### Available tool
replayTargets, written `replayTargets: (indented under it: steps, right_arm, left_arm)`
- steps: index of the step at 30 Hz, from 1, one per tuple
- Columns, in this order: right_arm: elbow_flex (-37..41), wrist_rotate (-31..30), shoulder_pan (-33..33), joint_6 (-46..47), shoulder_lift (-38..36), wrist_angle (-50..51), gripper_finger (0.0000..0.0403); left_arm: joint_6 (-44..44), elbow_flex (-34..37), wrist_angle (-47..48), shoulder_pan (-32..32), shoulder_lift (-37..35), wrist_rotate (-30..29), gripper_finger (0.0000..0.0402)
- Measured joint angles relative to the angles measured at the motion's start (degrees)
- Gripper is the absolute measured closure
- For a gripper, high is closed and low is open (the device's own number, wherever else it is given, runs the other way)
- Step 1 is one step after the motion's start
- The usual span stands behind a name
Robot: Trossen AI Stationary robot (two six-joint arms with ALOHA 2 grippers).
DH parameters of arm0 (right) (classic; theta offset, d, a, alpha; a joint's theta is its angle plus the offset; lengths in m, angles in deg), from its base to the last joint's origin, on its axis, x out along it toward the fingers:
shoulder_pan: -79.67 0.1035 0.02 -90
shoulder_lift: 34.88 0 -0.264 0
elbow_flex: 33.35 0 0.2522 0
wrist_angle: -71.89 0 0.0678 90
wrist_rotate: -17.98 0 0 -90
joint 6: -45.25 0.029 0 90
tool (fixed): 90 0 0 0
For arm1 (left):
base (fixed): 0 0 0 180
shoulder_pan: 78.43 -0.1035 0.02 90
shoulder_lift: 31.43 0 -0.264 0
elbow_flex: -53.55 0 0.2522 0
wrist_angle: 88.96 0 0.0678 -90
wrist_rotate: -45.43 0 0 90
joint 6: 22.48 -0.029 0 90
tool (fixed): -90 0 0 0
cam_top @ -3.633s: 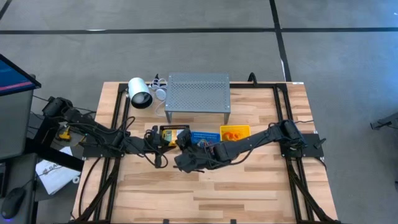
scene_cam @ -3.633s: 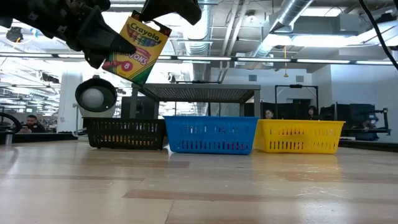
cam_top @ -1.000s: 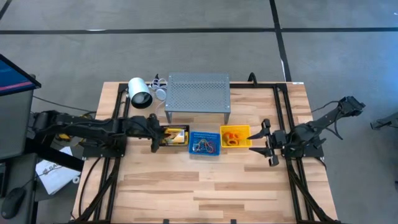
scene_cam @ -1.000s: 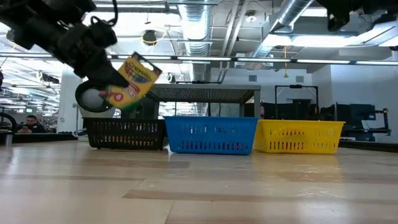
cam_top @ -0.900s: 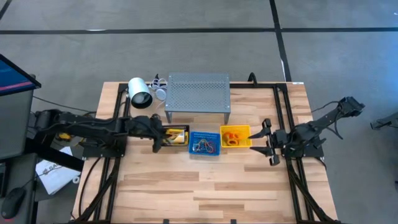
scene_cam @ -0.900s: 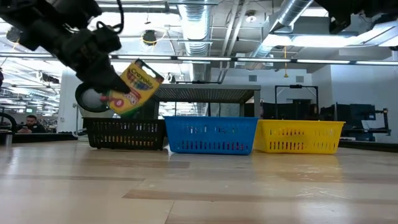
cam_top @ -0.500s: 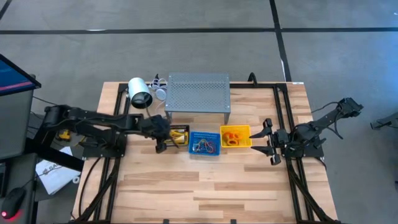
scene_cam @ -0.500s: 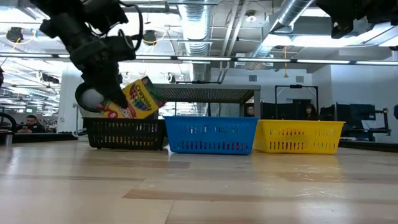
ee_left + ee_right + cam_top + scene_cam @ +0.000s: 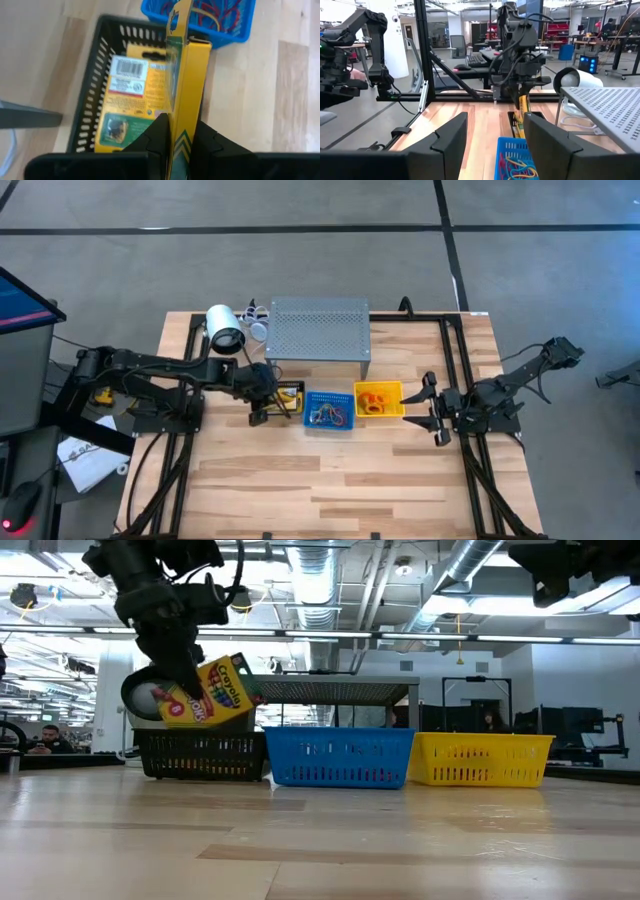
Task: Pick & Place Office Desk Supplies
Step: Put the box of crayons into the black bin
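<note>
— What do you hold?
— My left gripper pinches a flat cardboard crayon box, tilted above the black slotted basket. Another box lies inside.
— Your right gripper?
— Partly open, beside the yellow basket.

Two slim black jointed arms, matte housings, thin black cables looping along the links. Left gripper: dark angular fingers, blocky wrist above. Right gripper: same black two-finger build, broad flat fingers with bevelled edges.

Grey floor, exposed ceiling ducts, bright workshop behind.
</note>
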Motion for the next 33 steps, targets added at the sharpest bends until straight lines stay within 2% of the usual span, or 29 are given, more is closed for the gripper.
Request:
replayTargets:
  steps: [11,24,33]
  right_arm:
    - [-0.02,0.02,0.01,0.52,0.00,0.14,0.0214]
    - [-0.02,0.02,-0.01,0.57,0.00,0.14,0.0214]
    - [-0.04,0.02,-0.01,1.26,0.01,0.38,0.0214]
  left_arm:
    - [-0.65,0.02,2.14,0.00,0.02,0.45,0.0356]
    - [-0.86,-0.06,1.77,0.00,0.02,0.47,0.0302]
    - [-3.84,-4.69,1.79,-2.10,0.00,-1.23,0.0256]
